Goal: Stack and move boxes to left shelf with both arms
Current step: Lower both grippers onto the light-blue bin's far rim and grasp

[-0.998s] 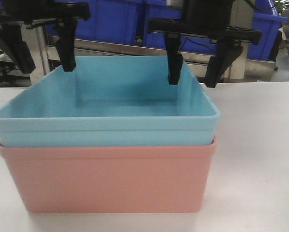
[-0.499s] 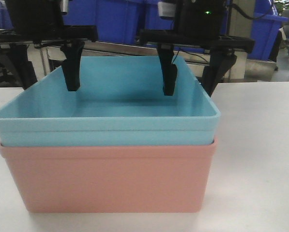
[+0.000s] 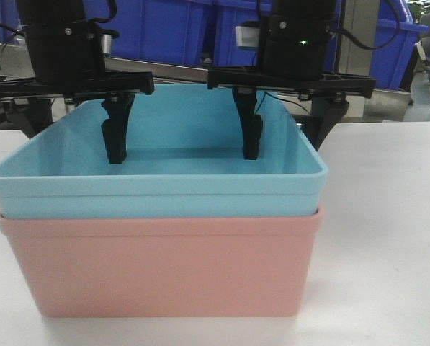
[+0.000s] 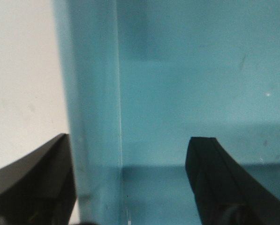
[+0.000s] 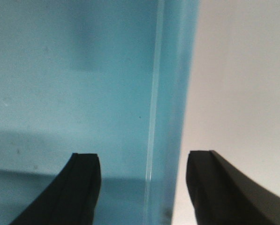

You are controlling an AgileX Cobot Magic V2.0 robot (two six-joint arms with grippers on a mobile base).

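Entry: descent onto the stack.

Change over the last second: both my grippers have come down. The inner fingers, which hung near the rim of the light blue box (image 3: pixel 157 191), now reach well down inside it, at about 10 and 2 o'clock of its opening in the front view.

Left gripper (image 4: pixel 130 150): jaws wide apart, straddling the box's 9 o'clock wall, one finger outside over the table (image 3: pixel 387 216) and one inside. No contact seen; nothing held.

Right gripper (image 5: pixel 142 161): same, mirrored on the 3 o'clock wall. Spread wide, holding nothing.

Task objects: the light blue box is already nested in the salmon pink box (image 3: pixel 164 267), and the stack sits mid-table. Stacking looks done, and I judge the next step is to close on both walls and lift together. The left shelf cannot be picked out.

Writing: none legible on either box or on the dark blue storage bins (image 3: pixel 171 32) at 12 o'clock. A green indicator light (image 3: pixel 303 42) shows on the right arm.
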